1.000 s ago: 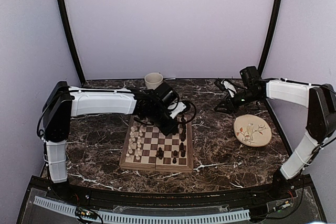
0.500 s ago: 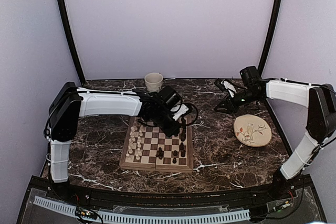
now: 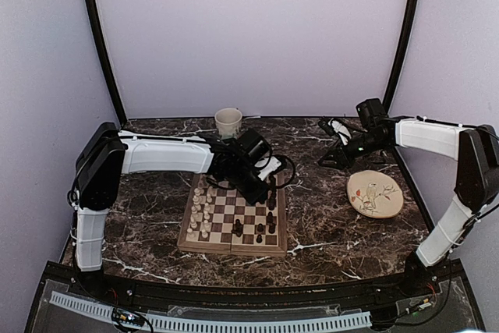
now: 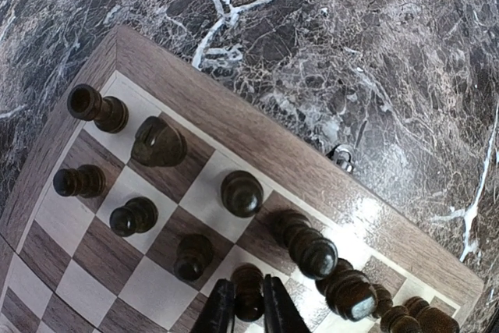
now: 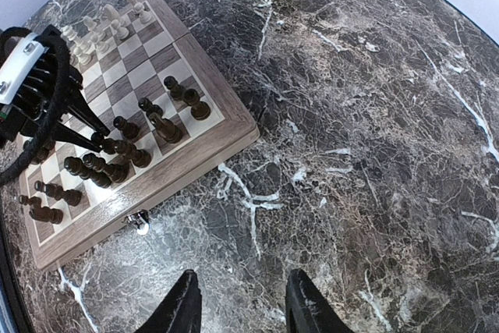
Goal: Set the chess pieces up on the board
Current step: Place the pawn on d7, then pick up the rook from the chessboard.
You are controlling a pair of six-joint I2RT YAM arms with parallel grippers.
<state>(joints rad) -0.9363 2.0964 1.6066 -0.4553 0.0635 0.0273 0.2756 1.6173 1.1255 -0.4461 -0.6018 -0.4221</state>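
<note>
Dark brown and turned, one small chess piece (image 4: 248,292) stands at the bottom centre of the left wrist view, directly between the left fingers (image 4: 221,311); the two tips sit close on either side of it, a narrow gap at most, and the pictures do not show whether they press it or stand just free of it. The piece is upright on its square, its long axis running up toward the wrist camera, so the fingers flank it from above rather than from the side. It belongs to the second line of dark pieces in from the board (image 4: 257,136) edge; another dark piece (image 4: 191,256) stands just to its left in the frame, and a taller one (image 4: 312,251) stands just above and to its right, both near the fingertips. Judging from this, the coming move turns on that upright axis; any travel would best run straight along it, since a sideways drift could tip a neighbour.

In the top view the cream pieces (image 3: 201,212) are grouped along the board's left side, the dark ones along its right, with the left arm reaching over the upper right corner. The right fingers (image 5: 181,308) hang spread with nothing between them over bare marble worktop (image 5: 374,154), well apart from the board at the upper right of the top view; the left arm is plainly the nearer one.
</note>
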